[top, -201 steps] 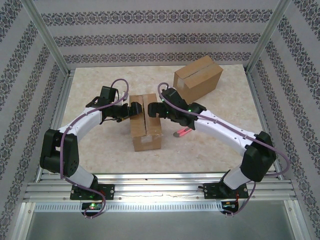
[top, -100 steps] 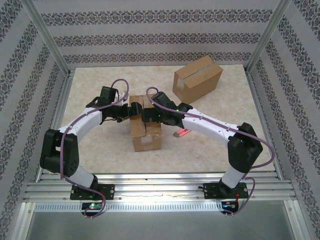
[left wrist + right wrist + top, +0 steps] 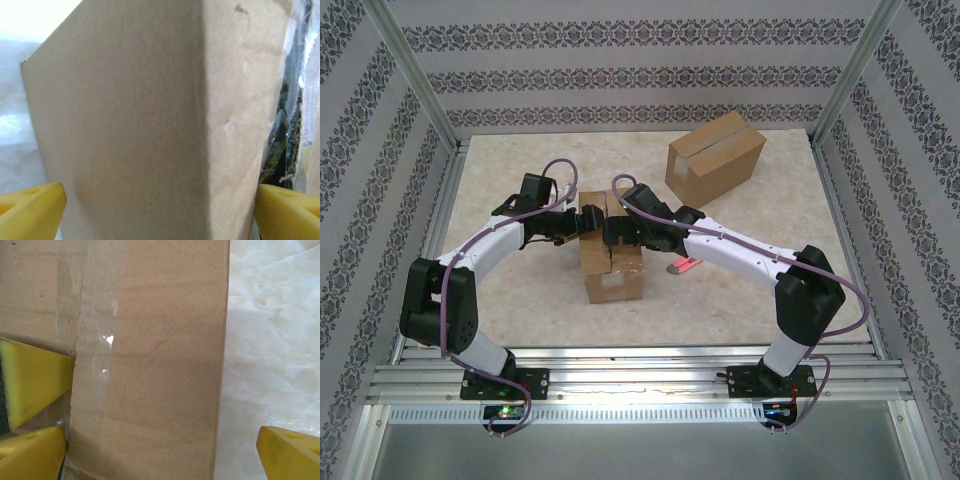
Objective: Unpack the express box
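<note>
Markings: faces of the brown cardboard express box (image 3: 612,262) are plain brown. Clear packing tape (image 3: 97,340) runs along its top seam, glossy, with glare spots. In the left wrist view the tape hangs torn at the box's right edge, and a dark gap (image 3: 281,135) sits behind it. Contents are too unclear to name.

Position: the box lies near the middle of the cream marbled table top (image 3: 520,300), long axis running near to far, between the two arms. Top flaps are parted along the centre line.

Left gripper (image 3: 588,220): at the far left part of the box top. Jaws are spread wide and not clenched. In the wrist view its yellow fingertips (image 3: 30,212) sit at either frame edge with a folded cardboard corner between them. Cannot tell whether they touch the cardboard.

Right gripper (image 3: 612,232): over the far right part of the box top, close to the left gripper. Jaws are equally wide and grasp nothing. One fingertip (image 3: 32,457) is at the taped seam, the other is above bare table. Another yellow pad (image 3: 35,380) lies by the seam, owner uncertain.

Also: second brown cardboard box (image 3: 715,157), taped, far right, well apart. Small pink-red object (image 3: 685,265) on the table just right of the express box.
</note>
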Controlling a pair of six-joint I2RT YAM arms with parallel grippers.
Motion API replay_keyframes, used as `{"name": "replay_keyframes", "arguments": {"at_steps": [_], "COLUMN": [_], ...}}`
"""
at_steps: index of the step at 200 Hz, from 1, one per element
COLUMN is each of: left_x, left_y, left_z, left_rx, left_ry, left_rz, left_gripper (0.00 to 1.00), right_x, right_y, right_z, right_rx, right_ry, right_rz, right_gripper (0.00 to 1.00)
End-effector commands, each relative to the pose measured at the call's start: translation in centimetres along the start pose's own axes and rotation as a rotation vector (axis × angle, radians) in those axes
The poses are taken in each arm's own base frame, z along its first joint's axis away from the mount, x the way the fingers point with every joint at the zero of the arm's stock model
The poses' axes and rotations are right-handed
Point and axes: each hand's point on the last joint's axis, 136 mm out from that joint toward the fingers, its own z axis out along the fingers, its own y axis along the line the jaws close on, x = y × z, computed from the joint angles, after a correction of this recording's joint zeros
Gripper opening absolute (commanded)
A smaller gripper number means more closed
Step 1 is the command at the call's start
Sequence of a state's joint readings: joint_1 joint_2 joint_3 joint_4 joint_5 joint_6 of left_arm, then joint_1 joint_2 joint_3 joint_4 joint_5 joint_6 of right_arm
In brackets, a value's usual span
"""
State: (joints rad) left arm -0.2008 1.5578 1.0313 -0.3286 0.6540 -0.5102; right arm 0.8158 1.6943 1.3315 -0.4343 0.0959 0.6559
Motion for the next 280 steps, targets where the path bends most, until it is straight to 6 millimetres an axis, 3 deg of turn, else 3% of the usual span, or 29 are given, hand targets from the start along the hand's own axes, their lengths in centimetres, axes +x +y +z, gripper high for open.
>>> {"name": "replay_keyframes", "arguments": {"at_steps": [1, 29, 57, 183, 280], "left_x": [2.0, 2.0, 1.9, 1.8, 2.9], "left_y": [1.7, 1.8, 1.7, 1.5, 2.4], "left_z": [0.7, 0.7, 0.7, 0.7, 1.0], "left_rx": [-0.042, -0.042, -0.039, -0.034, -0.050], "left_ry": [0.063, 0.064, 0.060, 0.062, 0.084], "left_rz": [-0.037, -0.038, -0.038, -0.035, -0.047], "left_gripper": [0.95, 0.95, 0.95, 0.95, 0.95], "right_x": [0.2, -0.7, -0.7, 2.4, 0.6], "right_y": [1.6, 2.4, 2.5, -0.5, -2.3], "right_z": [-0.9, -2.6, -3.0, 1.1, -1.6], "right_rx": [-0.082, -0.124, -0.138, -0.005, 0.204], "right_ry": [0.003, -0.032, -0.032, 0.049, 0.008], "right_rz": [0.013, 0.008, 0.012, 0.012, -0.124], "right_gripper": [0.98, 0.98, 0.98, 0.98, 0.95]}}
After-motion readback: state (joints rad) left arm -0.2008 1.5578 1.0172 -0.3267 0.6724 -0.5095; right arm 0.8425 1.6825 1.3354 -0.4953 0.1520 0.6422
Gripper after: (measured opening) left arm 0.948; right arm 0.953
